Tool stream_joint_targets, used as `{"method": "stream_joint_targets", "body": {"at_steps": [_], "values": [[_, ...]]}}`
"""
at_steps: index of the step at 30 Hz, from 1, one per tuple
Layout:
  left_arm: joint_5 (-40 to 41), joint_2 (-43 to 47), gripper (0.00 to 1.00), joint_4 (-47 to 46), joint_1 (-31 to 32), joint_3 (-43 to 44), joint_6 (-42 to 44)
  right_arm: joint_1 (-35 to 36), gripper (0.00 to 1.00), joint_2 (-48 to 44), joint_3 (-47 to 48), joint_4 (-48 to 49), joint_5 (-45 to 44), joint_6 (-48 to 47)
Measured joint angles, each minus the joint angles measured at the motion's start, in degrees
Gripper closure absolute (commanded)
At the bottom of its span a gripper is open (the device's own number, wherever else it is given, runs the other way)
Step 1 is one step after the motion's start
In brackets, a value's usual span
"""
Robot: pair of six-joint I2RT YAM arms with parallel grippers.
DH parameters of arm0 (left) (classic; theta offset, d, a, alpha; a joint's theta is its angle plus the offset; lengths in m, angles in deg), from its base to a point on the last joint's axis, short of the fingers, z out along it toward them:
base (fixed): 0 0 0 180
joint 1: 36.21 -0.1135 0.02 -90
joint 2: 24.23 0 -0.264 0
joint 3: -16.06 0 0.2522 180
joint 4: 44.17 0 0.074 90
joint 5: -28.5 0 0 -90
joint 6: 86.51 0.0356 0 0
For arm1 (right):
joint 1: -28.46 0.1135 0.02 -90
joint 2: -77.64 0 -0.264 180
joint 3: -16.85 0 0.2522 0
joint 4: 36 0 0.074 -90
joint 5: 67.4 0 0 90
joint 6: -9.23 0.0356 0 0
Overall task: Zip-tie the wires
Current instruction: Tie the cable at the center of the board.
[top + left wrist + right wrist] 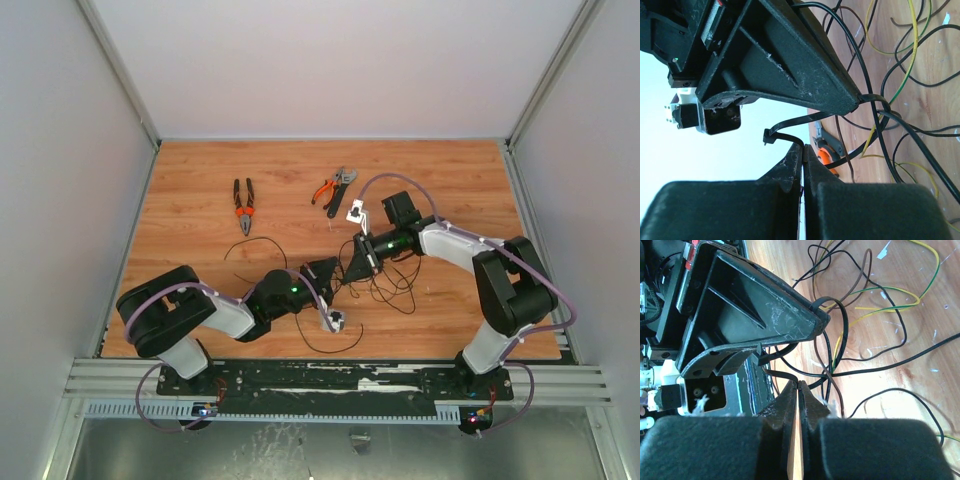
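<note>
Wires [390, 285] sprawl mid-table, pliers [243, 205] and cutters [333, 187] lie behind; left side passable

Orange-handled tool [827, 156] mostly hidden behind left claw [803, 148], wires [881, 135] cut off at frame edge

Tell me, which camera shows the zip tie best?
The left wrist view: the zip tie stands out against the pale background, square head and strip both clear. The right wrist view shows its head too, and much of its loop around the wires. From above it is too small to pick out.

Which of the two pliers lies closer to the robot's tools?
The slanted pliers on the right, just behind the arms; the left-hand pliers lie straighter and farther off.
</note>
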Motion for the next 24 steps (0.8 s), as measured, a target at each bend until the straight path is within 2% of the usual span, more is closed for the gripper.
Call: {"method": "stream_joint_targets", "body": {"at_steps": [13,24], "values": [[-0.46,-0.13,1.0,-0.92,0.31,0.0,-1.75,0.0,0.97,-2.62,-4.0,3.21,0.02,-0.55],[0.55,-4.59,1.0,-4.0,2.14,-1.25,-2.19,0.59,0.96,-2.86,-7.76,8.31,-0.04,0.59]]}}
